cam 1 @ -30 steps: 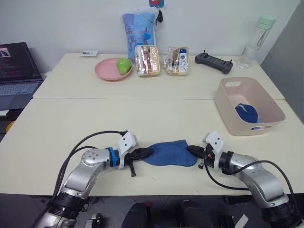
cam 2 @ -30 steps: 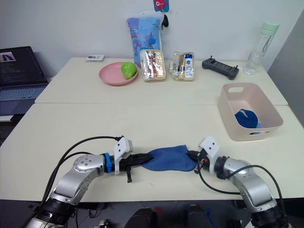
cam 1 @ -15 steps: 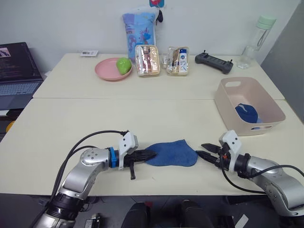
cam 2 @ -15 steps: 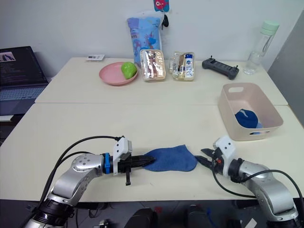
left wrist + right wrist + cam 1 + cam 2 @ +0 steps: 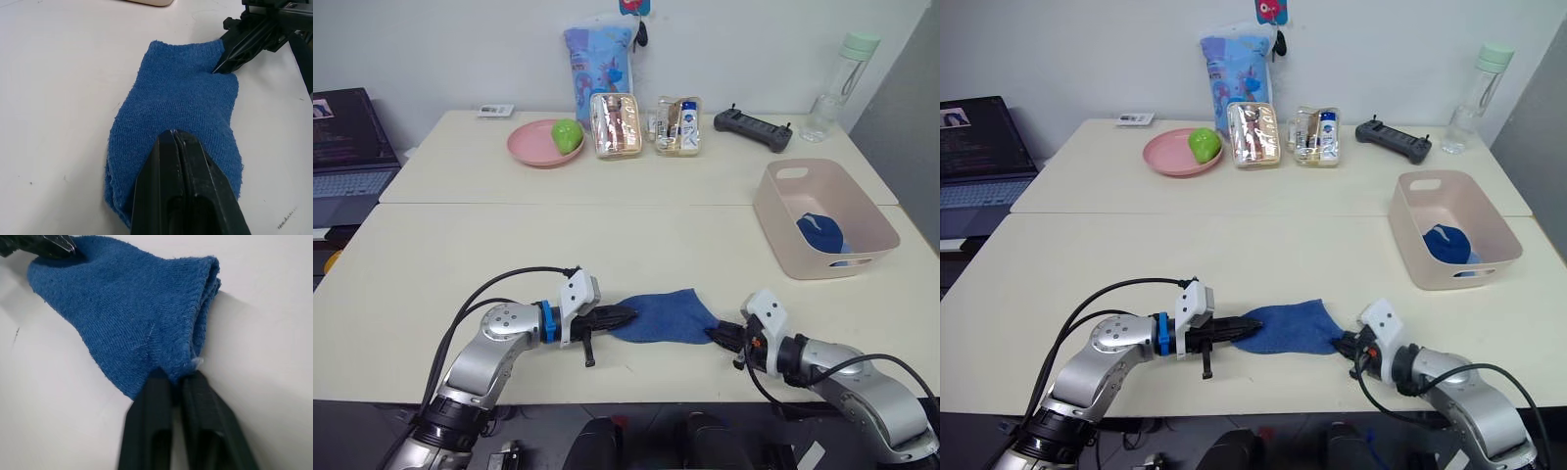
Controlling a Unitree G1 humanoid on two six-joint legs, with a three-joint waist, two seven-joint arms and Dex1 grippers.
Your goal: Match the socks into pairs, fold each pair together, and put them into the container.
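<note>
Left eye view shows a blue sock (image 5: 661,317) lying flat near the front edge of a pale table (image 5: 607,245). The left gripper (image 5: 625,315) is at one end of the sock. Its two black fingers (image 5: 186,191) are pressed tight together, pinching that end of the sock. The right gripper (image 5: 713,333) is at the other end. Its fingers (image 5: 168,431) are closed on the sock's edge too, and the cloth bunches up there. So the sock sits between the two grippers, held at both ends.

A pink tub (image 5: 783,211) stands further back on the robot's right side, well apart from the sock. Another dark blue sock (image 5: 822,233) lies inside it.

At the back of the table are a pink plate (image 5: 533,147) with a green thing (image 5: 568,133) on it, a tall blue bag (image 5: 599,59), two clear pouches (image 5: 646,124), a black controller (image 5: 754,128) and a water bottle (image 5: 840,83). A laptop (image 5: 347,157) sits off to the robot's left.
</note>
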